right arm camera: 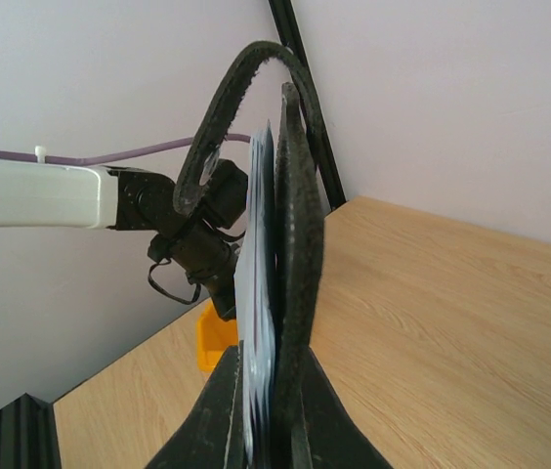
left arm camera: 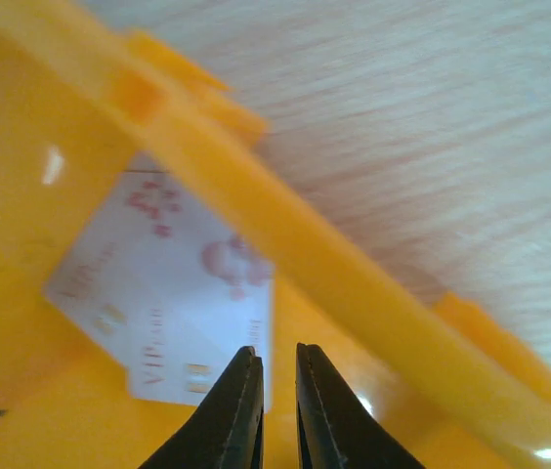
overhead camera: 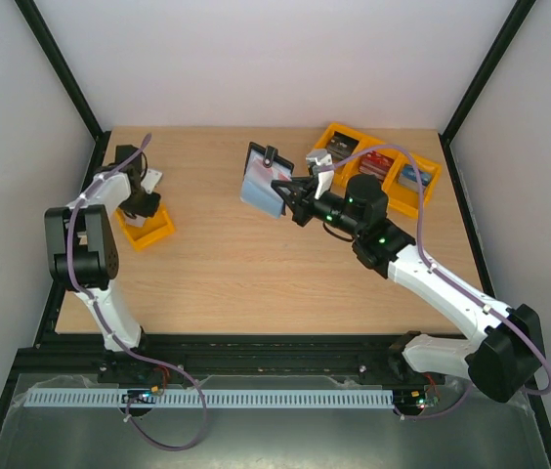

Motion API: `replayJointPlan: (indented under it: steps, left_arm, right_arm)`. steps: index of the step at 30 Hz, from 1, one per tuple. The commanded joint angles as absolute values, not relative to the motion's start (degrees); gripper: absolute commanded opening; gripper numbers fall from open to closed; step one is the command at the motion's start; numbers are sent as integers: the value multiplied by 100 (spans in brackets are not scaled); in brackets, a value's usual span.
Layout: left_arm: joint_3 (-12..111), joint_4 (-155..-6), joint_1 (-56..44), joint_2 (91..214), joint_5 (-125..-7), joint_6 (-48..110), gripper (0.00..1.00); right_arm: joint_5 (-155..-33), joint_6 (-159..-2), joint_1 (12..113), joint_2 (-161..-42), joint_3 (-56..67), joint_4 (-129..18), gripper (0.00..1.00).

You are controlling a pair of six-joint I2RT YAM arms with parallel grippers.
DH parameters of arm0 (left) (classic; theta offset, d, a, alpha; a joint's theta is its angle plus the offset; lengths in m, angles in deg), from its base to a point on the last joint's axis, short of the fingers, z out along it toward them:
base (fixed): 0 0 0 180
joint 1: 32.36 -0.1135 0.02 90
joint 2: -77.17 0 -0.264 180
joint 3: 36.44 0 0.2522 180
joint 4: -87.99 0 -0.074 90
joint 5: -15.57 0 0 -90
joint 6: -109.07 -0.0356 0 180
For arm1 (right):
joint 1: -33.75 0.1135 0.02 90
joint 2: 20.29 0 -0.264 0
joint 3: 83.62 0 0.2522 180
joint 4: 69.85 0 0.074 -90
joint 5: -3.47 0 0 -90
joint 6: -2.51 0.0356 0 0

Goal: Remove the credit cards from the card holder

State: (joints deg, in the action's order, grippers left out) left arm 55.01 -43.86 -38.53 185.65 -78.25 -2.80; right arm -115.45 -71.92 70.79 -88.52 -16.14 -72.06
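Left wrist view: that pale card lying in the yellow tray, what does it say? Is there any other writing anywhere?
"VIP": in red on the credit card, near its lower edge; whatever follows is blurred.
A second red line by the card's left edge: also "VIP".
Card stacks in the top view: too small to read.
Card holder: no writing shows.

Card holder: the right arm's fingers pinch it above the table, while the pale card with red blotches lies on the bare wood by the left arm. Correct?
One thing is wrong. The credit card lies inside the small yellow tray, not on bare wood; the left wrist view shows it. The fingers of the right gripper do pinch the card holder.
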Motion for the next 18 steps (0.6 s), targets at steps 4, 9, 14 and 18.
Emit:
replayJointPlan:
  steps: [4,9,14,18]
  left_arm:
    - [4979,-4058,-3745,18788,-7363,125,12]
    - [4822,-4349,-3745,18939,-8028,198,12]
    - [4775,-4591,-3754,19000,-8846,21,14]
    - [4722,-5090,-3754,19137,-9668,-160,14]
  right_arm:
    - [-11543,-7292,7084,-8687,-1646,-7361,2]
    - [-11535,-7303,7084,-8652,-1664,-7349,2]
    - [-11508,-7327,7084,-8623,-1662,-7324,2]
    - [-11525,-7346,7084,-8601,-1652,-7334,2]
